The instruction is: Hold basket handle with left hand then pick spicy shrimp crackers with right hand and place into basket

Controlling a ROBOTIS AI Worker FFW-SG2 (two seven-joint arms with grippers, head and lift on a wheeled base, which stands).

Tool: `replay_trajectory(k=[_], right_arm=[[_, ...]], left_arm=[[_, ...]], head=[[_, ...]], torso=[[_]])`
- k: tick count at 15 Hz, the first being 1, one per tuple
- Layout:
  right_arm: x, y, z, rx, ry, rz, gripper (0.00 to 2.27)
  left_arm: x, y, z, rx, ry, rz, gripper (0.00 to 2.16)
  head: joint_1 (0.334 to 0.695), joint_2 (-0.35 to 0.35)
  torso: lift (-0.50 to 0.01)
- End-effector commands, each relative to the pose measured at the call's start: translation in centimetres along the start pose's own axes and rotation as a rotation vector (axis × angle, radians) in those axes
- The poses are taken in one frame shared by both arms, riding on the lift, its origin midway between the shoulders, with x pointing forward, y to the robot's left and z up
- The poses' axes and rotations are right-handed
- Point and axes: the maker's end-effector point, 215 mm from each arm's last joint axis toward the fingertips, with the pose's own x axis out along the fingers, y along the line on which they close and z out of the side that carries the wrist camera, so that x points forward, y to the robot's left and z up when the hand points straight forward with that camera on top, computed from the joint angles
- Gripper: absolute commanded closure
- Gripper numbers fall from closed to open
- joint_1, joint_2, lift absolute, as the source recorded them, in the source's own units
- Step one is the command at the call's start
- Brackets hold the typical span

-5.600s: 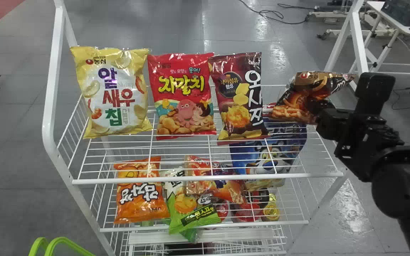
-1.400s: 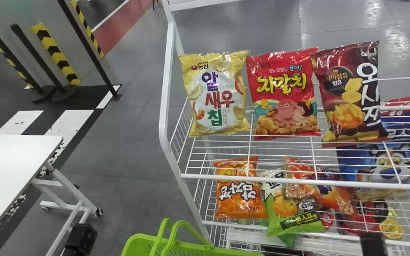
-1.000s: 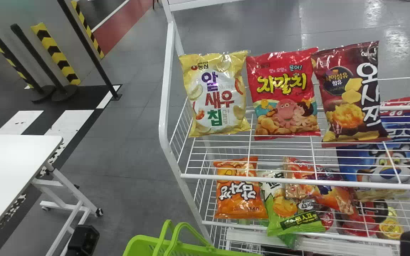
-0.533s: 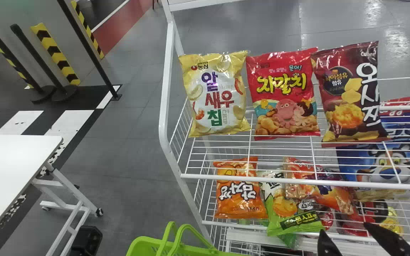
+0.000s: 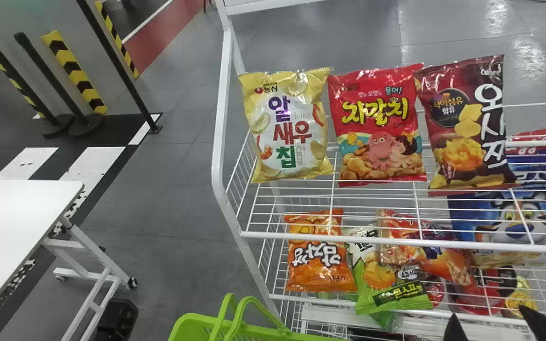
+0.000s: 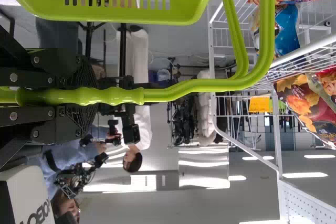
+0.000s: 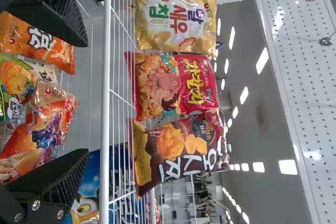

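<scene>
Showing the left gripper [image 6: 79, 96] pinching the green basket handle [image 6: 157, 94], holding achieved; right gripper [image 5: 487, 311], lower right, spread and empty; whether placing remains cannot be judged.

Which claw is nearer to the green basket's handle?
Left: the left claw is shut around the handle; the right claw is open before the shelves, off to the robot's right.

Left hand [image 6: 86, 96]: fingers clamped | Right hand [image 5: 489, 315]: low in head view, fingers spread apart, tips up
</scene>
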Motion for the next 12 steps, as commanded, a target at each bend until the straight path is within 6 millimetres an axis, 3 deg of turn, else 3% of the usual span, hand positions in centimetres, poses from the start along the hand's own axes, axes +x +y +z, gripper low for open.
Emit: replay_trajectory(k=[1,5,7,12], right_arm=[[-0.9,-1.1,-0.4,-0.005,-0.007,-0.029,0.09],[-2.3,-4.2,-0.9,-0.018,0.007,-0.096,0.09],[-2.7,-4.4,-0.9,-0.018,0.008,-0.101,0.08],[-2.9,-4.5,-1.0,-0.015,0.008,-0.107,0.08]], left_arm=[[0.0,0.0,0.0,-0.001,-0.001,-0.001,1.79],[-0.1,0.2,0.0,-0.01,-0.007,-0.003,1.79],[-0.1,0.2,0.0,-0.011,-0.008,-0.003,1.79],[0.1,0.2,-0.1,-0.014,-0.01,-0.009,1.79]], head=[[0.695,0.311],[0.695,0.262],[0.695,0.223],[0.695,0.208]], torso=[[-0.037],[-0.037],[-0.037],[-0.037]])
